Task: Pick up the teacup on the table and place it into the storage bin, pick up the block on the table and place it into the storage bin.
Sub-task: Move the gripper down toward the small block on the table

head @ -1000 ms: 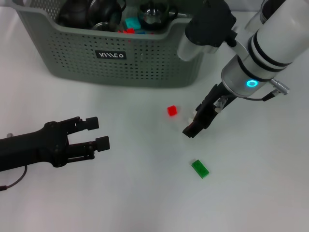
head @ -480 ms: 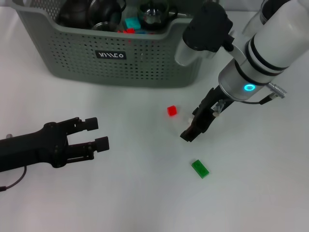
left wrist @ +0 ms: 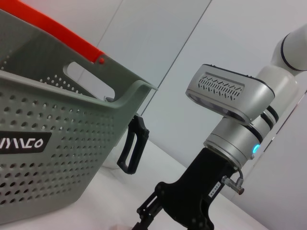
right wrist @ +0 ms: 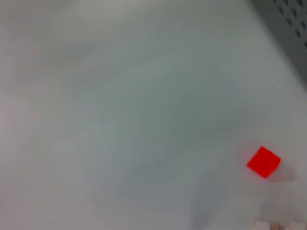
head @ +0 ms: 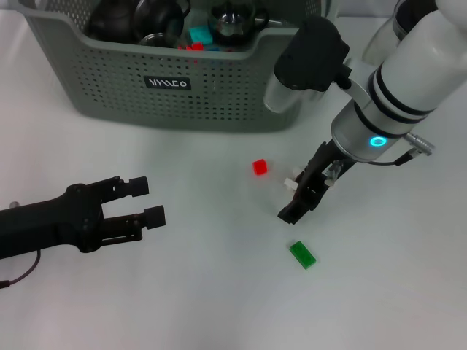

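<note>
Since the earlier frame the right gripper [head: 292, 210] had dropped nearer, toward the green block [head: 303, 254]; its jaws were open. The left gripper [head: 144, 200] was parked wide at the near left. The storage bin [head: 219, 102] stood far.

In the left wrist view, the bin [left wrist: 57, 139] filled the left.

In the right wrist view, the red block [right wrist: 263, 161] showed but not the green one, so the descent might miss green.

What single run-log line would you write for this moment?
left gripper: open, idle above table | right gripper: low between red block and green block | storage bin: holds items
</note>
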You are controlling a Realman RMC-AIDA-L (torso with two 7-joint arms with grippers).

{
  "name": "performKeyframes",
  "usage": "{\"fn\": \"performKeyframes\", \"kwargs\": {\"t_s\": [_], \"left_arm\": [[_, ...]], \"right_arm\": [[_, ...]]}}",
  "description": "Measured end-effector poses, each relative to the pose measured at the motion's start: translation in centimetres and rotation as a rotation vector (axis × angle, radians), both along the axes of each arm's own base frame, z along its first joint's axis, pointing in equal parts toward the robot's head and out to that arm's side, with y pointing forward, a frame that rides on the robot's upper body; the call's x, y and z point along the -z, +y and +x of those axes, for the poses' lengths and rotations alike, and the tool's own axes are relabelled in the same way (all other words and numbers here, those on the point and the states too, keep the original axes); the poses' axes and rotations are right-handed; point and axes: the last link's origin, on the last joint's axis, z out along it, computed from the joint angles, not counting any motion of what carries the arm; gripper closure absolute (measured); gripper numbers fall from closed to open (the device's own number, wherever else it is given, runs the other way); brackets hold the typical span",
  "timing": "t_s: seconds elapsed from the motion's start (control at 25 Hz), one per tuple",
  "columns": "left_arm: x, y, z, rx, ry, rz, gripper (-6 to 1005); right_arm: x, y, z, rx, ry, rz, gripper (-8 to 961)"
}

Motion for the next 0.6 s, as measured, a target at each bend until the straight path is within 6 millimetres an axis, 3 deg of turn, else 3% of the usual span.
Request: {"fn": "performKeyframes", "kwargs": {"t_s": [0.36,0.6], "left_arm": [[0.0,-0.1,-0.1,-0.004,0.000,0.000,179],[0.1,-0.2,-0.1,-0.007,-0.002,-0.001,180]], "right_arm": [[-0.5,-1.3,0.5,0.047,-0.024,-0.080,163],[-1.2,-0.4,0.1,0.062,0.031,-0.030,164]]}}
